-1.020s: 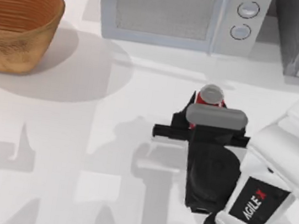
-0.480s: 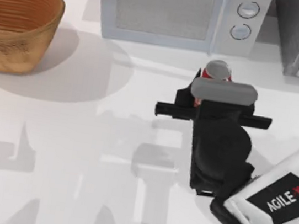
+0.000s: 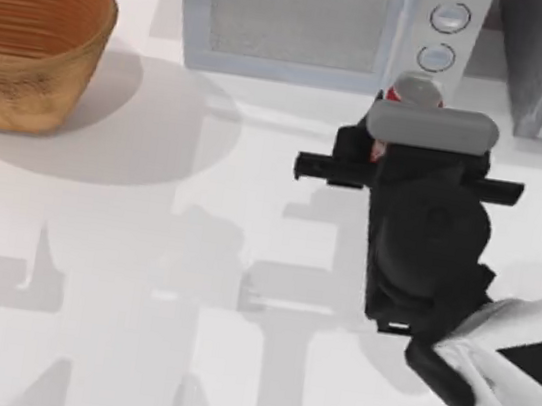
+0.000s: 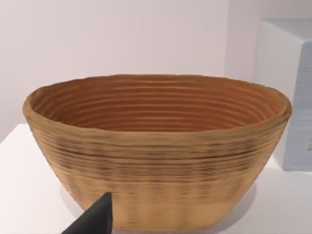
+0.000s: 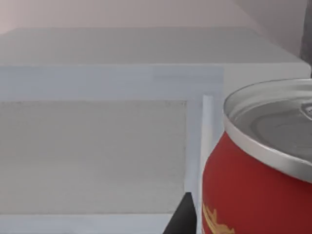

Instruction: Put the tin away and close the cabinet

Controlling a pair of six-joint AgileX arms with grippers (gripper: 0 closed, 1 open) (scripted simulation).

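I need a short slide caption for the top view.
Right gripper carries the tin near the microwave.

A rendered kitchen counter, simulated rather than real.

A white microwave (image 3: 321,26) with two round knobs stands at the far edge of a plain white table (image 3: 140,275), and a woven wicker basket (image 3: 27,37) sits at the far left, the sort of bowl kept for bread or fruit. At the far right a dark grey speckled cabinet (image 3: 539,59) with a pale framed door stands just beside the microwave. Behind them rises a bare, pale pinkish wall (image 4: 122,34). The flat, even surfaces, soft uniform shadows and textureless tabletop mark it as computer-made, a kitchen mock-up set out as a test bench, with white AgileX arms working over it.
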